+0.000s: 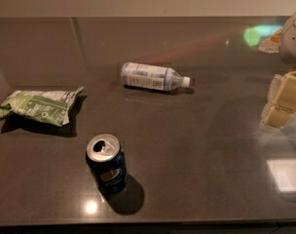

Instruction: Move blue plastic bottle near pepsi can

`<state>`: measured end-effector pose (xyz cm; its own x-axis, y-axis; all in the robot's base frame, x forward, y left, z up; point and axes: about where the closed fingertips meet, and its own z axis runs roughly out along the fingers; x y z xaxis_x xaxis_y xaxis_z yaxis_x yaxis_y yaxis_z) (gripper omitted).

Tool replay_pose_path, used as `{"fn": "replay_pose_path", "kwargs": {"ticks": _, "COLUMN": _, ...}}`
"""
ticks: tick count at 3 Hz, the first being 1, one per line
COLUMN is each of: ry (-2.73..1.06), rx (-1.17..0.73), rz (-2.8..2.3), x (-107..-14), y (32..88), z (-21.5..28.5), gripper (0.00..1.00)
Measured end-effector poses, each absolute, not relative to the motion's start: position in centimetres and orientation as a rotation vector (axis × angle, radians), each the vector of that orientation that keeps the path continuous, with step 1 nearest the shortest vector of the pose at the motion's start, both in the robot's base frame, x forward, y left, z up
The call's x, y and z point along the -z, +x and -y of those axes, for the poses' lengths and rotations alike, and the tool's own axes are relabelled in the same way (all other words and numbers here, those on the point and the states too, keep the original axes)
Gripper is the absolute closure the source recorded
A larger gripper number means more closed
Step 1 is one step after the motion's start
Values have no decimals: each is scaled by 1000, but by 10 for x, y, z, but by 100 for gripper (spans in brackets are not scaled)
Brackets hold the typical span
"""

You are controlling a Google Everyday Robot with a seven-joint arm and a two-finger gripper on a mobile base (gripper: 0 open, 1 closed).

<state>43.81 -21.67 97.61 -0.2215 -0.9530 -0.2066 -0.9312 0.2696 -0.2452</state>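
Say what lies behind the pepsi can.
Farther back lies the blue plastic bottle, on its side, cap to the right, well apart from the pepsi can. Nothing is hidden between them. The gripper is at the right edge.

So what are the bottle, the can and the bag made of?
Bottle: clear plastic, it seems; see-through, glossy, white cap. Can: metal, likely aluminium; shiny silver top, dark blue printed side. Bag: probably thin film, crinkled, green print. The gripper at the right edge looks like pale, matte plastic.
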Motion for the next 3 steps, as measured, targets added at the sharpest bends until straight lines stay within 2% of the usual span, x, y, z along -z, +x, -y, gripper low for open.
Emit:
{"fn": "replay_pose_path", "kwargs": {"ticks": 2, "ry": -1744, "rx": 86, "rz": -2187, "x": -976, "y": 448, "z": 207, "gripper": 0}}
{"fn": "replay_pose_path", "kwargs": {"ticks": 3, "ry": -1755, "rx": 32, "rz": -2149, "x": -972, "y": 472, "z": 191, "gripper": 0}}
